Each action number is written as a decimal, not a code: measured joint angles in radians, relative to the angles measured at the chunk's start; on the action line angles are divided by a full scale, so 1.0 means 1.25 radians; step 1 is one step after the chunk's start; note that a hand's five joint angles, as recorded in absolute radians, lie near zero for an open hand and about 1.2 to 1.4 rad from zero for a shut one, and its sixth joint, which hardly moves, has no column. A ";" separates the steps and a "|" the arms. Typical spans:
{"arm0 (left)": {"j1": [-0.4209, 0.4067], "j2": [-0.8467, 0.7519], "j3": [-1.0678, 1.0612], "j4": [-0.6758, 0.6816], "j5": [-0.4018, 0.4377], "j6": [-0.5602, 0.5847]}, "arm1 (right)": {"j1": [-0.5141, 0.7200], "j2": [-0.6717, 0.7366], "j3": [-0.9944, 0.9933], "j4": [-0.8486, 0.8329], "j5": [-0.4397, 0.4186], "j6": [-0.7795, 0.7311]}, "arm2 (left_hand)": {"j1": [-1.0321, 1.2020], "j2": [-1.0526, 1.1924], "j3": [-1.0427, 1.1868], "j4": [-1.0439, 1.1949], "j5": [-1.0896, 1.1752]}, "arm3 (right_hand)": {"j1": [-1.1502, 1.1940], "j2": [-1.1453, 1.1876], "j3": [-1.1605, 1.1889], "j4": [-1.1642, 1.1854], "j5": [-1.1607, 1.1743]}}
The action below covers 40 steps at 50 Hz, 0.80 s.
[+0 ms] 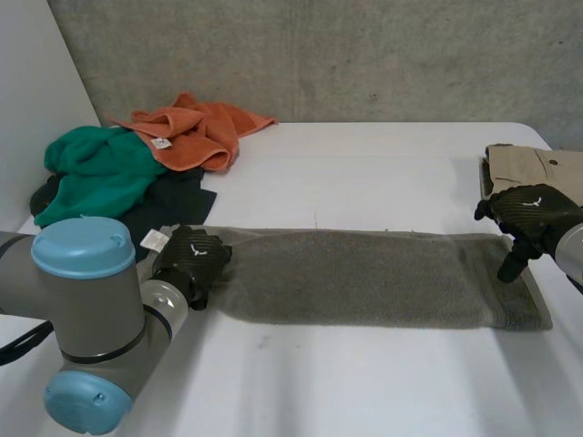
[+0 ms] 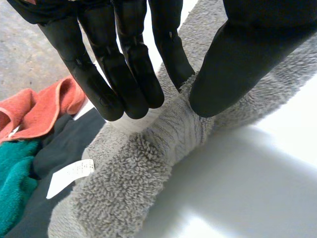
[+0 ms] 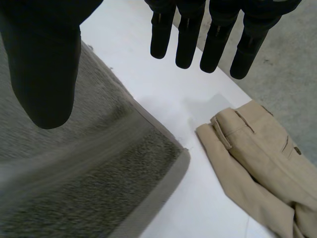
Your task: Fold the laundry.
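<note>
Towel (image 1: 364,278): flat strip on counter (image 1: 364,173), seemingly folded once.
Left robot hand (image 1: 194,258): pinching towel's end.
Right robot hand (image 1: 524,218): wide, above towel's other end.
Heap (image 1: 100,173): beyond towel, unfolded.

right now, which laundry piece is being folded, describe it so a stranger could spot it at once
On the white table, look nearest the robot. The grey towel lies stretched long, the left robot hand pinching one end and the right robot hand at the other. Unlike the heaped orange towel and green cloth or the beige trousers, it alone is grey and spread flat.
</note>
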 measured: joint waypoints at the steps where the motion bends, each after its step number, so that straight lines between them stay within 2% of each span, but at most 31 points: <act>1: -0.001 0.001 0.002 -0.009 0.000 0.000 | 0.003 -0.008 -0.005 0.019 0.004 0.007 | -0.093 -0.087 -0.087 -0.086 -0.081 | 0.000 0.000 0.000 0.000 0.000; 2: -0.002 0.003 0.004 -0.018 0.001 -0.001 | 0.004 -0.015 -0.008 0.036 0.006 0.014 | -0.161 -0.158 -0.143 -0.143 -0.138 | 0.000 0.000 0.000 0.000 0.000; 4: -0.003 0.009 0.008 -0.040 0.002 -0.001 | 0.004 -0.032 -0.008 0.069 0.010 0.027 | -0.436 -0.408 -0.402 -0.393 -0.388 | 0.000 0.000 0.000 0.000 0.000; 5: -0.003 0.014 0.011 -0.051 0.003 -0.002 | 0.003 -0.039 -0.005 0.083 0.012 0.033 | -0.511 -0.469 -0.464 -0.468 -0.464 | 0.000 0.000 0.000 0.000 0.000; 6: -0.002 0.018 0.012 -0.058 0.004 -0.002 | 0.002 -0.044 0.000 0.093 0.012 0.036 | -0.511 -0.469 -0.464 -0.468 -0.464 | 0.000 0.000 0.000 0.000 0.000; 7: -0.002 0.026 0.016 -0.070 0.005 -0.003 | -0.001 -0.052 0.008 0.104 0.013 0.041 | -0.635 -0.621 -0.612 -0.620 -0.617 | 0.000 0.000 0.000 0.000 0.001; 10: 0.001 0.050 0.024 -0.095 0.009 -0.005 | -0.010 -0.065 0.039 0.118 0.012 0.045 | -0.697 -0.698 -0.698 -0.701 -0.702 | 0.000 0.000 0.000 0.000 0.001; 15: 0.008 0.097 0.042 -0.121 0.016 -0.017 | -0.033 -0.075 0.122 0.070 0.004 0.034 | -0.732 -0.743 -0.738 -0.744 -0.729 | 0.000 0.000 0.000 0.000 0.004; 26: 0.021 0.121 0.096 -0.130 0.031 -0.085 | -0.079 -0.042 0.283 -0.207 -0.018 0.013 | -0.732 -0.743 -0.738 -0.744 -0.729 | 0.003 0.002 0.002 0.003 0.045; 33: 0.018 0.105 0.106 -0.132 0.031 -0.124 | -0.093 0.003 0.293 -0.254 -0.018 0.009 | -0.732 -0.743 -0.738 -0.744 -0.729 | 0.048 0.047 0.045 0.063 0.097; 37: 0.016 0.098 0.103 -0.133 0.031 -0.134 | -0.106 0.036 0.286 -0.274 -0.014 -0.002 | -0.732 -0.743 -0.738 -0.744 -0.729 | 0.553 0.571 0.557 0.572 0.589; 40: 0.017 0.097 0.100 -0.133 0.030 -0.136 | -0.125 0.043 0.280 -0.288 -0.005 -0.009 | -0.732 -0.743 -0.738 -0.744 -0.729 | 0.561 0.612 0.614 0.634 0.627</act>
